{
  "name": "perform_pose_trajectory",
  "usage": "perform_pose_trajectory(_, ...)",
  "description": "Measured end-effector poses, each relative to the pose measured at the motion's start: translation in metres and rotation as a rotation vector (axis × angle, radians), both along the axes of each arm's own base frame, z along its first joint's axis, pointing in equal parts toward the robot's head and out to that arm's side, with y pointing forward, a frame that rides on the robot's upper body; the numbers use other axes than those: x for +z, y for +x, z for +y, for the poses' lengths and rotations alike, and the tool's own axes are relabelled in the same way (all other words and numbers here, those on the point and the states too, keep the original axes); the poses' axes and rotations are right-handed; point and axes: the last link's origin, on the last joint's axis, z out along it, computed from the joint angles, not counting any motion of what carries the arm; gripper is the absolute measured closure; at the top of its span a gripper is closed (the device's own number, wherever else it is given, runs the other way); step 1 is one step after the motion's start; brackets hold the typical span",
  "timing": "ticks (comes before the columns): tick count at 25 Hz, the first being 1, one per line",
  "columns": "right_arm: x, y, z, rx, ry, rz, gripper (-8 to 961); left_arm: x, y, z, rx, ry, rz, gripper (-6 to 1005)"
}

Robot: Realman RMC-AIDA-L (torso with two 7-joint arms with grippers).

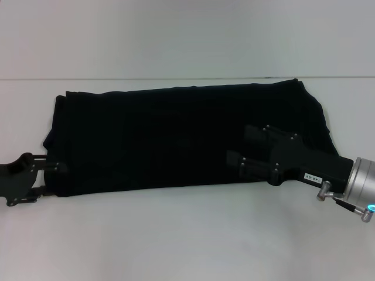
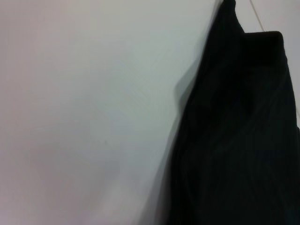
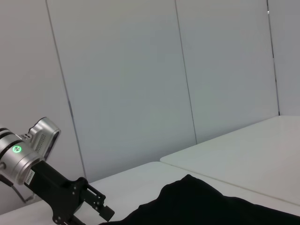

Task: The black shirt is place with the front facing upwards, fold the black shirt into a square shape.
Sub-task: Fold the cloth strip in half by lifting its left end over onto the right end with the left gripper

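The white table (image 1: 176,234) carried the black shirt (image 1: 176,140), which lay across the middle as a long band running from nine o'clock to three o'clock, its lengthwise folds apparently done and no lettering showing on the upper face. From this layout the step in hand looked like the crosswise fold that would bring one end over the other to make the square. The right gripper (image 1: 241,150) hung over the shirt toward four o'clock, its two fingers (image 1: 253,133) spread apart and pointing toward nine o'clock, holding nothing. The left gripper (image 1: 57,168) sat at the shirt's eight o'clock corner, right at the cloth edge; whether it was pinching the fabric could not be told (its tips were lost against the black cloth, and the left wrist view showed only shirt and table). To do the fold well, each gripper should probably take a corner of the same short end, catching every layer so none slid out, then lift only enough to clear the cloth beneath and carry the end over in step. Uneven travel would likely skew the edges, and a grip on the top layer alone would risk undoing the earlier folds.
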Motion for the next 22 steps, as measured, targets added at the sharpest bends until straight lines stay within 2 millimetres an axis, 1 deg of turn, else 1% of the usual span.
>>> perform_pose_trajectory(13,0.000,0.000,0.000,0.000,-0.001,0.001,115,-0.002,0.010,0.010,-0.027,0.020,-0.023,324)
perform_pose_trajectory(22,0.000,0.001,-0.003,0.000,-0.004,0.007,115,0.004,0.000,-0.001,0.002,0.005,-0.008,323)
